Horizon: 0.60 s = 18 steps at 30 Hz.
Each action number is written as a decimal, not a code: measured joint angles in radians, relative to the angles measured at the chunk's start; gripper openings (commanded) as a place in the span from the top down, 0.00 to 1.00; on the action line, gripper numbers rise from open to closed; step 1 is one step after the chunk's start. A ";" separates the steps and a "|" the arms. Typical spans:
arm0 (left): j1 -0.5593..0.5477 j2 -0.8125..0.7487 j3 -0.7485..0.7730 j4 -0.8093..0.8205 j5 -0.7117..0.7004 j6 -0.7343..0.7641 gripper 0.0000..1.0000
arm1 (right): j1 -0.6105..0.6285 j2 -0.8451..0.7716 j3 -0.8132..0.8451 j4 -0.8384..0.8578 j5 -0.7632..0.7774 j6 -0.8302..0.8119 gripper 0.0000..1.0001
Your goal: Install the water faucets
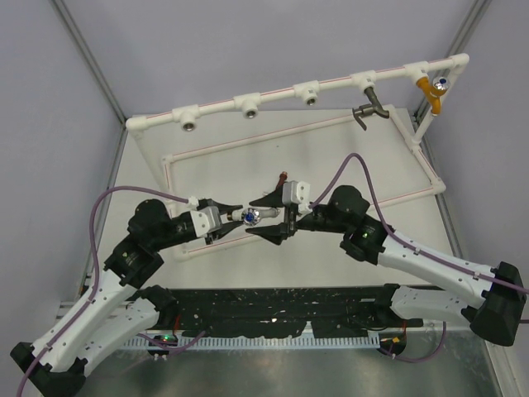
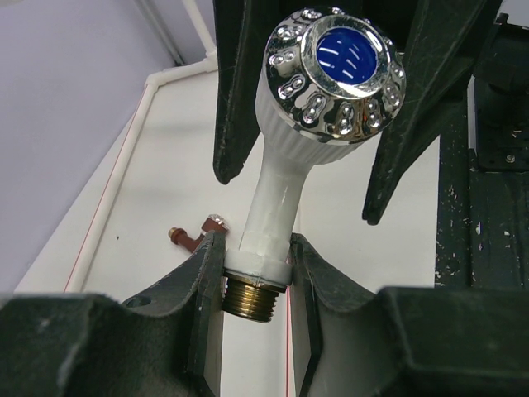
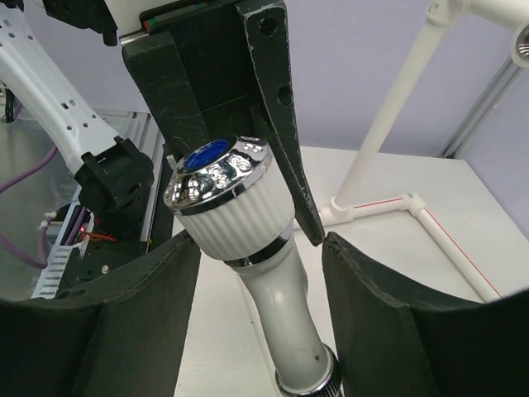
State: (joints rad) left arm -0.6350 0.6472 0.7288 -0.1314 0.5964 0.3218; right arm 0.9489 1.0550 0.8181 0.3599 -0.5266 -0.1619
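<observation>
Grey walls close in a pale table [image 1: 248, 157], with a metal post running up each far corner. A white pipe frame [image 1: 273, 93] lies flat on the table and rises along the far edge. Its top rail carries a row of tee sockets. A dark tap [image 1: 369, 110] hangs from one socket toward the right, and a yellow tap [image 1: 431, 89] sits at the far right corner.

Over the middle of the table, near the frame's near rail, the two arms meet tip to tip. The left gripper [image 2: 257, 252] is pinched on the white faucet [image 2: 277, 198], its fingers pressed against the collar just above the brass thread [image 2: 254, 298]. The thread pokes out on the gripper's side of the pinch. The faucet's ribbed body runs away from those fingers to the blue-and-silver knob [image 2: 335, 70].

The right gripper [image 3: 263, 240] comes in from the right with its fingers spread, one on each side of the faucet. In the right wrist view a gap shows on both sides of the white body — whether a finger grazes the knob further along cannot be told.

What looks like a reddish-brown tap [image 2: 188, 237] lies on the table just beyond the left gripper's fingers, partly hidden by one of them.
</observation>
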 measured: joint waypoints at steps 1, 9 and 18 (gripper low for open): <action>0.000 0.000 0.000 0.000 0.001 0.000 1.00 | 0.000 0.008 0.005 0.000 -0.002 0.000 0.41; 0.000 -0.003 0.000 -0.019 0.013 -0.010 0.96 | -0.008 0.045 0.018 0.004 -0.032 -0.039 0.95; -0.006 -0.031 0.000 -0.006 -0.145 -0.050 0.21 | -0.045 0.026 0.025 -0.048 0.029 -0.055 0.95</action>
State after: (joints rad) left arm -0.6407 0.6159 0.7288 -0.1375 0.4511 0.2718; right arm 0.9039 1.0813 0.8433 0.3115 -0.4973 -0.2169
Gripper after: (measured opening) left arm 0.694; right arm 0.343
